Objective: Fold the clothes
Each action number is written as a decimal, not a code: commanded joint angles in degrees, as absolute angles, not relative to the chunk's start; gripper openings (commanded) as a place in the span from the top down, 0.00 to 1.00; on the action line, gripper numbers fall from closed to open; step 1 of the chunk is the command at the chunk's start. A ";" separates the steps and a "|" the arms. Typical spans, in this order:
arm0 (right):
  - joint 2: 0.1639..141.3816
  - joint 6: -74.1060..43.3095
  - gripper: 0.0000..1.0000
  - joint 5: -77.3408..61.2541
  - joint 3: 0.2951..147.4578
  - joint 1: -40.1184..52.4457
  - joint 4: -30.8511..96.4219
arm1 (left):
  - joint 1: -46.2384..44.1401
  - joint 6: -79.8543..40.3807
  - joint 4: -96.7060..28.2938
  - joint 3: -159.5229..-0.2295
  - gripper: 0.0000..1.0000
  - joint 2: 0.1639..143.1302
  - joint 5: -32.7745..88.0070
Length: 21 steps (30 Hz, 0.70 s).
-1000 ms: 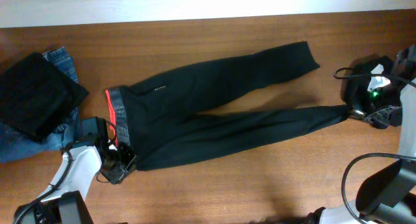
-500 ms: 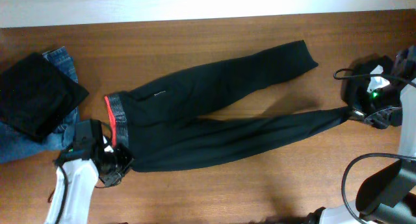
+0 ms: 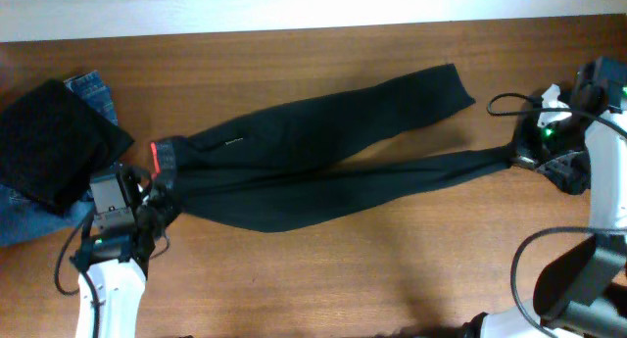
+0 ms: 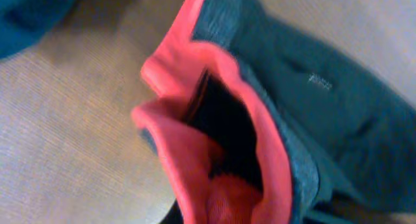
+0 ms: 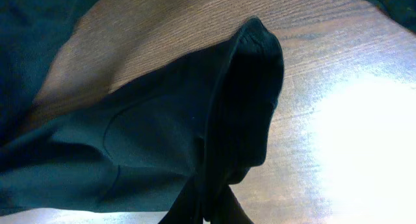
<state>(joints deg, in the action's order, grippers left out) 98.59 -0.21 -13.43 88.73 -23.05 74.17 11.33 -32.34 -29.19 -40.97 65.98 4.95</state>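
The clothes are black long-legged trousers point(image 3: 294, 167) stretched across the table, legs to the right. The grey waistband with its red-orange trim point(image 3: 157, 160) is at the left. My left gripper point(image 3: 147, 206) is shut on the waistband's near corner. In the left wrist view the red-orange trim point(image 4: 214, 185) bunches up right at the jaws, which are hidden. My right gripper point(image 3: 524, 160) is shut on the cuff of the near leg at the far right. The cuff point(image 5: 247, 100) hangs bunched from the dark fingers point(image 5: 227, 211) in the right wrist view. The far leg's cuff point(image 3: 456, 83) lies loose.
A folded black garment point(image 3: 54, 142) lies on blue denim jeans point(image 3: 88, 88) at the left edge, close to my left arm. Cables point(image 3: 500, 105) loop beside the right arm. The table's back edge meets a white wall point(image 3: 294, 5).
My left gripper has pulled the waistband corner left and up the table, so the trousers now lie narrower and tauter. The right gripper has drawn the near cuff slightly up the table.
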 commanded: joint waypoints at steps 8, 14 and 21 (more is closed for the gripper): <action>107.55 -0.84 0.96 -17.39 89.91 -22.83 65.98 | 11.40 -31.46 -13.15 -41.89 0.99 73.82 3.20; 109.58 -0.89 0.95 -17.80 89.91 -21.23 59.42 | 11.40 -33.47 -5.78 -41.89 0.99 79.96 3.18; 110.54 -0.89 0.95 -17.76 89.91 -16.99 50.28 | 11.40 -33.89 5.43 -41.89 0.99 88.25 3.86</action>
